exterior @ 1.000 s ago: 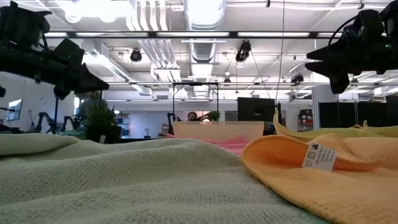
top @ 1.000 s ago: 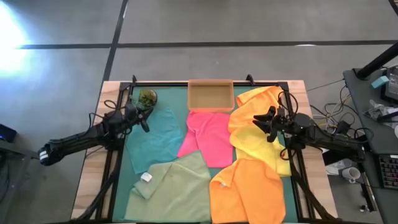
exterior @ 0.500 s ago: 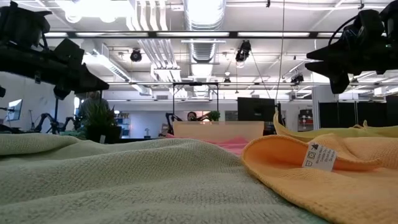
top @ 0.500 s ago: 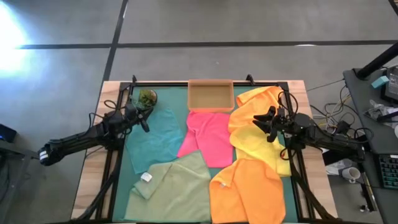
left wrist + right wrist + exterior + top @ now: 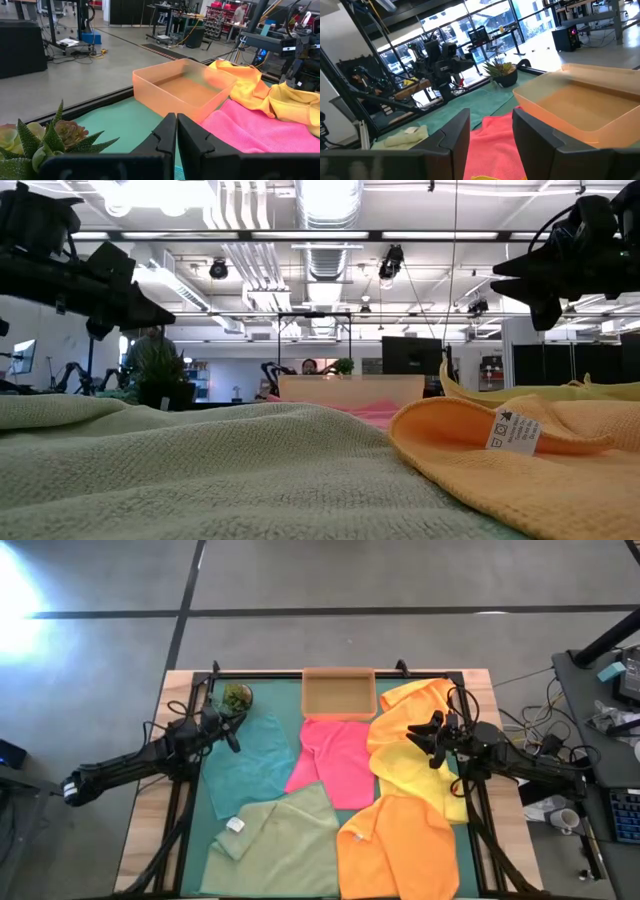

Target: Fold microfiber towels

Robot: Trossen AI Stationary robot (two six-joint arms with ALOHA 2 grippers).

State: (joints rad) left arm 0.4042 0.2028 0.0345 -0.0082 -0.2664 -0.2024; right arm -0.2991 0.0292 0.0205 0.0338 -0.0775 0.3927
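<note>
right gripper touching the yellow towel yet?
Apart. The low view shows the right gripper hanging open, well above the yellow towel, with the room's background visible between them. The high view only shows it over that towel.

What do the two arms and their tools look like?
Both arms are dark, almost black, built of slim jointed segments with black cables looping along them. The left tool and the right tool each end in two flat, angular black fingers with stepped inner edges. Small white markings are visible on the arms.

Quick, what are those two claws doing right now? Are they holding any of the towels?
Left claw: shut, empty, raised above the teal towel.
Right claw: open, empty, raised above the yellow towel.
</note>
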